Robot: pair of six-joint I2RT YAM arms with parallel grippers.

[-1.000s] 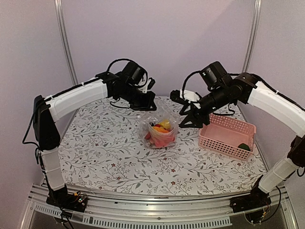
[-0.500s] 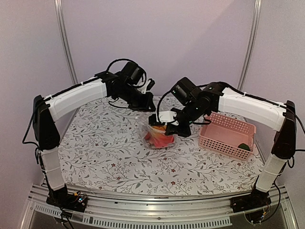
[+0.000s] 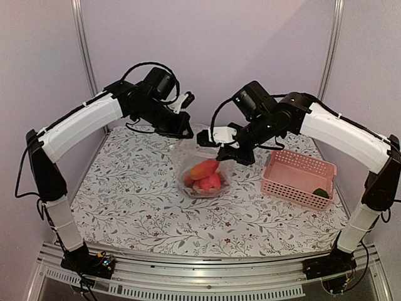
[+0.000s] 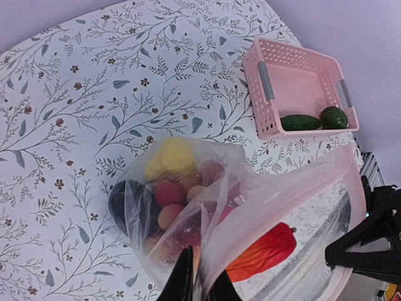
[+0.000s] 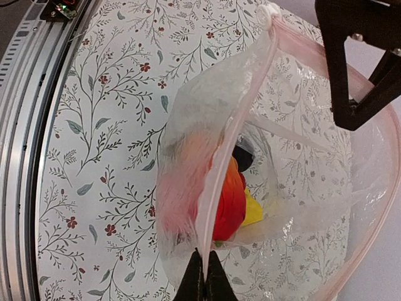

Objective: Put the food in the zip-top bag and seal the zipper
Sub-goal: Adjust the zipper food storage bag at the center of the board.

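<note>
I hold the zip-top bag (image 3: 202, 170) up near the middle of the table (image 3: 125, 188), mouth upward, its loaded belly hanging below my two grippers. From above, the mouth's long axis runs left to right between them. My left gripper (image 4: 200, 285) is clenched on a fold of the clear film at the bag's left lip. My right gripper (image 5: 203, 279) is pinched tight on the zipper (image 5: 235, 132), which in the right wrist view runs straight away from my fingertips to its end tab, while the other lip bows out wide, so the mouth is open.

The food sits in the bottom of the bag: a yellow lemon (image 4: 169, 157), a dark eggplant (image 4: 122, 200), small red round ones (image 4: 168, 193) and an orange-red piece (image 4: 263, 248). A green cucumber (image 4: 299, 121) lies in the pink basket (image 3: 294, 191) to the right, well apart from the bag.

Half a second ago both my grippers were lower and the bag slumped; now my left arm has risen and drawn leftward, my right wrist has come up, and the mouth is stretched wider. A second ago my right gripper was off the bag, beside the basket
</note>
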